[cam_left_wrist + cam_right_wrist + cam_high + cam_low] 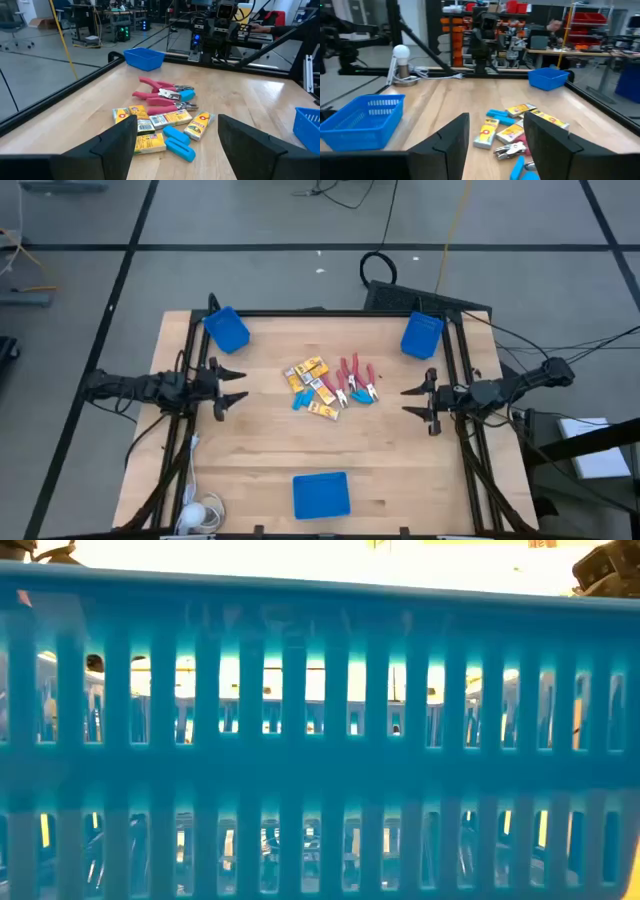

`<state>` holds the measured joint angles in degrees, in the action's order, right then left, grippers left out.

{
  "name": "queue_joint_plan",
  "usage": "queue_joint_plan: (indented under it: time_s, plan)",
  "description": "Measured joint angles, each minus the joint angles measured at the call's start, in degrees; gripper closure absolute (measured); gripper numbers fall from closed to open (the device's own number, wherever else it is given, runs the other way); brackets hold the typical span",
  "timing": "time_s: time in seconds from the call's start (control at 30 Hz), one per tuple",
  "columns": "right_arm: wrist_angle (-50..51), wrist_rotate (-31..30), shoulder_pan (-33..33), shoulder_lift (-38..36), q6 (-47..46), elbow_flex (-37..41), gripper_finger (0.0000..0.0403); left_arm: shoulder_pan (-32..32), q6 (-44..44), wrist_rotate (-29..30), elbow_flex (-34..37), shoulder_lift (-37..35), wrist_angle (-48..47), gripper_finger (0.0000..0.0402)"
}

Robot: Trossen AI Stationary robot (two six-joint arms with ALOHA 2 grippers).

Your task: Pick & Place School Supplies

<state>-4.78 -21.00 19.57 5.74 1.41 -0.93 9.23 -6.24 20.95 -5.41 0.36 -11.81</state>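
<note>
The school supplies (pixel 328 385) lie in 1 tight heap in the middle of the desk (pixel 260 450). The left gripper (pixel 232 384) and right gripper (pixel 415 401) wait released at each side, holding nothing. A grab could catch 2 touching things together.

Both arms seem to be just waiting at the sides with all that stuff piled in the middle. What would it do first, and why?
Probably the left gripper should reach toward the pile and come down over an outlying yellow pack. Both the left and right gripper stand open and empty at the table's sides, nothing has been lifted yet, and the pliers lie tangled together, so a loose pack looks easier.
</note>
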Motion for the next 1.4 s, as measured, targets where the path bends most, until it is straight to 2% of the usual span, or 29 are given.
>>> queue_joint_plan:
  time_s: [0.1,1.07,1.17,1.3,1.4]
  plan:
    - [0.6,1.8,0.0,-0.1,1.2,0.0,0.0232,0.0,0.0,0.0,0.0,0.0,0.0,0.0121]
    - [-0.7,1.5,0.0,-0.1,2.3,0.1,0.0244,0.0,0.0,0.0,0.0,0.0,0.0,0.0121]
    - [-2.4,1.2,0.0,0.0,-0.1,0.1,0.0242,0.0,0.0,0.0,0.0,0.0,0.0,0.0121]
    - [-10.9,-3.8,0.0,2.8,-3.6,0.1,0.0242,0.0,0.0,0.0,0.0,0.0,0.0,0.0121]
    - [-16.2,-8.7,0.0,8.0,-4.1,0.1,0.0241,0.0,0.0,0.0,0.0,0.0,0.0,0.0121]
